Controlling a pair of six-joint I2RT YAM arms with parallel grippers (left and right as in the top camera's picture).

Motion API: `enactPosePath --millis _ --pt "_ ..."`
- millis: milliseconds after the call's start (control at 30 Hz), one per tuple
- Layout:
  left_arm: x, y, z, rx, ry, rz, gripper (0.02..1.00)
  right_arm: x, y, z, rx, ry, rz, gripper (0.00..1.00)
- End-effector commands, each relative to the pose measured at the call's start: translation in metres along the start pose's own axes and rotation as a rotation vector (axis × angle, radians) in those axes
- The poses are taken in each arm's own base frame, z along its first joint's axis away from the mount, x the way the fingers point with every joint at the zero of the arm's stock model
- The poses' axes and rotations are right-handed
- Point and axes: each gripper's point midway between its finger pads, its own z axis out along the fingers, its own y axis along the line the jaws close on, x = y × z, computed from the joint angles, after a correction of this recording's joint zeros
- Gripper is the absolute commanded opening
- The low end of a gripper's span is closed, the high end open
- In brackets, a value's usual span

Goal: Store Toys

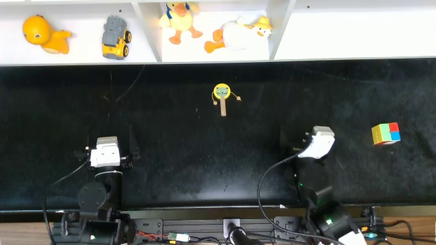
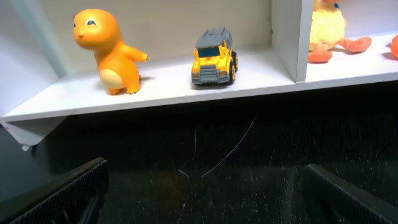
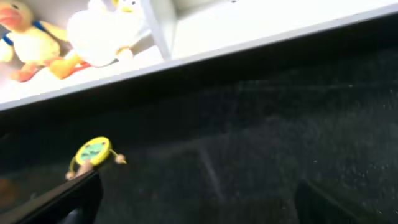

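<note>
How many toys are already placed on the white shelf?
4. An orange dinosaur figure and a yellow toy truck are in the left compartment; a yellow plush duck and a white plush duck are in the middle one. More may be hidden.

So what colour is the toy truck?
Yellow plastic toy truck, grey on top; clearest in left wrist view.

Looks like a robot lab bench to me, not anybody's playroom. The table (image 1: 170,136) is covered in plain black matting. A left arm (image 1: 102,197) and a right arm (image 1: 327,211) are mounted at its front edge, with loose cables (image 1: 261,185) trailing off them. The white shelf (image 1: 340,41) along the back is bare, with a few toys spaced out: an orange figure (image 1: 44,34), a yellow truck (image 1: 116,37), a yellow plush duck (image 1: 180,19) and a white plush duck (image 1: 235,35).
</note>
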Motion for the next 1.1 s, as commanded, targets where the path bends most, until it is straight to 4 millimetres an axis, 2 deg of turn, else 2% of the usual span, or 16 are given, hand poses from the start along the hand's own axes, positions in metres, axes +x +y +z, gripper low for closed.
enactPosePath --millis 33,133,267,433,767,1100 --pt "-0.001 0.002 0.000 -0.013 -0.009 0.012 0.998 -0.039 0.018 -0.002 0.072 -0.042 0.052 0.996" --pt "-0.001 0.002 0.000 -0.013 -0.009 0.013 0.996 -0.042 0.035 0.000 0.089 0.006 0.043 0.996" --pt "-0.001 0.002 0.000 -0.013 -0.009 0.013 0.998 -0.037 0.056 0.008 0.101 0.097 0.015 0.993" --pt "-0.001 0.002 0.000 -0.013 -0.009 0.013 0.998 -0.018 0.068 0.024 0.153 0.211 0.032 0.996" --pt "-0.001 0.002 0.000 -0.013 -0.009 0.012 0.998 0.012 0.107 0.045 0.065 0.389 0.012 0.996" --pt "-0.001 0.002 0.000 -0.013 -0.009 0.012 0.998 0.053 0.117 0.069 0.106 0.515 -0.002 0.996"
